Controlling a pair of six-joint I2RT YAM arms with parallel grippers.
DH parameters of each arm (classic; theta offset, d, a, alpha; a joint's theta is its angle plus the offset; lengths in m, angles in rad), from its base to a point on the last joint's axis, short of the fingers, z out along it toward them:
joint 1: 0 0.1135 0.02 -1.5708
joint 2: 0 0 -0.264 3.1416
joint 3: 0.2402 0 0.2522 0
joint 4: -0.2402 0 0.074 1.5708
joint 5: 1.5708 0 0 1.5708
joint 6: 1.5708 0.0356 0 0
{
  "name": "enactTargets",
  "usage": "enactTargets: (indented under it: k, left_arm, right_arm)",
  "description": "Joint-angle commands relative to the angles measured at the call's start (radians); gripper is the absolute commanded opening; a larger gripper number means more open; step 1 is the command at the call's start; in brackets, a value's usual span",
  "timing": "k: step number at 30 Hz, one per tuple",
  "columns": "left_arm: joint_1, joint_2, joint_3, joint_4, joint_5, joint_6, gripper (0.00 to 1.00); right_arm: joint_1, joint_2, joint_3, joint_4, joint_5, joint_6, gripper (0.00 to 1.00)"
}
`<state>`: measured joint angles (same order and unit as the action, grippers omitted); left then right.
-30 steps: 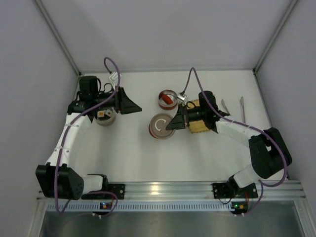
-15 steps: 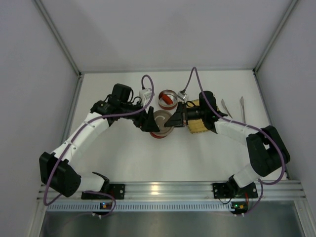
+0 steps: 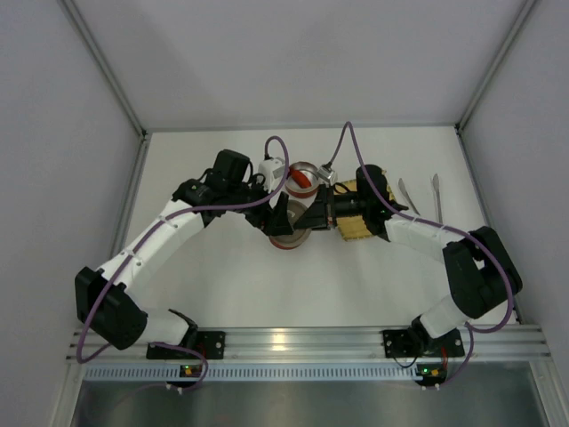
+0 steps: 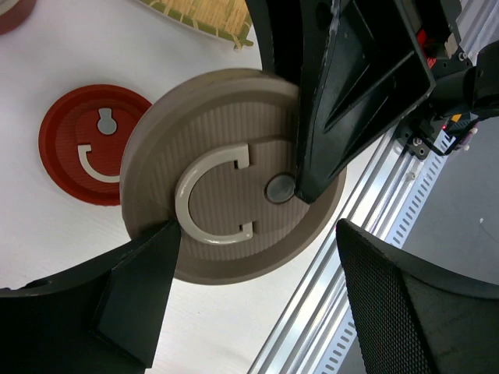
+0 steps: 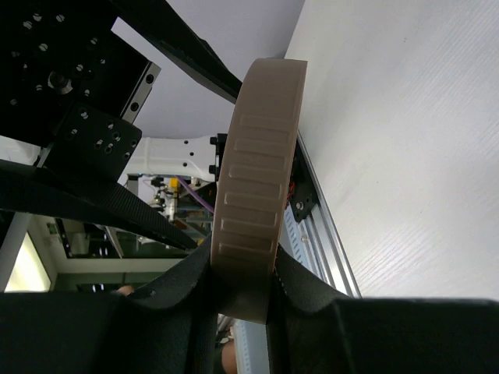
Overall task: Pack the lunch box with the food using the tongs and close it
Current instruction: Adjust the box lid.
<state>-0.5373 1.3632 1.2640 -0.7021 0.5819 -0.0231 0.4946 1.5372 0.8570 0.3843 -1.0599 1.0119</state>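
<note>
White tabletop (image 3: 222, 276), grey walls behind. Centre: taupe lid (image 4: 226, 202) with moulded C-handle (image 4: 204, 195), pinched at its ribbed rim by the clenched right gripper (image 5: 242, 280) and apparently lifted clear of the table. Left gripper (image 4: 257, 300) released, fingers (image 4: 140, 288) spread either side of the lid, just short of touching.

Looks like rigid, light plastic: ribs probably give purchase, the smooth face probably little. Best taken across the rim at two opposite points, or hooked by the C-handle.

Under the left gripper, partly covered by the taupe lid: red lid (image 4: 82, 144), flat. Beyond the fingertips: bamboo mat (image 4: 203, 15). Beside the right gripper, overhead view: red tin (image 3: 292, 169) holding a red sausage piece (image 3: 303, 179).
</note>
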Motion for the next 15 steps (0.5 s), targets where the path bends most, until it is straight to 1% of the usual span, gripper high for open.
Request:
enactTargets:
  k: [1,4,8,11,12,13,14,15]
  left_arm:
    - [-0.021,0.033,0.057,0.041,-0.037,0.009,0.86]
    - [-0.021,0.059,0.071,0.047,-0.014,-0.012,0.86]
    - [-0.021,0.073,0.057,0.065,0.036,-0.049,0.83]
    - [-0.009,0.076,0.048,0.088,0.116,-0.084,0.80]
    - [0.000,0.074,0.040,0.108,0.184,-0.096,0.77]
    - [0.013,0.074,0.032,0.130,0.229,-0.139,0.76]
    - [0.043,0.067,0.022,0.159,0.275,-0.171,0.74]
    - [0.060,0.062,-0.009,0.194,0.321,-0.204,0.70]
  right_arm:
    - [0.025,-0.023,0.019,0.111,-0.014,0.022,0.00]
    - [0.027,-0.025,0.013,0.146,-0.015,0.039,0.00]
    - [0.027,-0.029,-0.003,0.205,-0.023,0.079,0.00]
    - [0.027,-0.032,-0.010,0.229,-0.025,0.086,0.00]
    - [0.027,-0.032,-0.015,0.231,-0.025,0.082,0.00]
    - [0.027,-0.031,-0.016,0.232,-0.025,0.076,0.00]
    - [0.027,-0.034,-0.018,0.232,-0.025,0.073,0.00]
    - [0.027,-0.032,-0.022,0.232,-0.023,0.071,0.00]
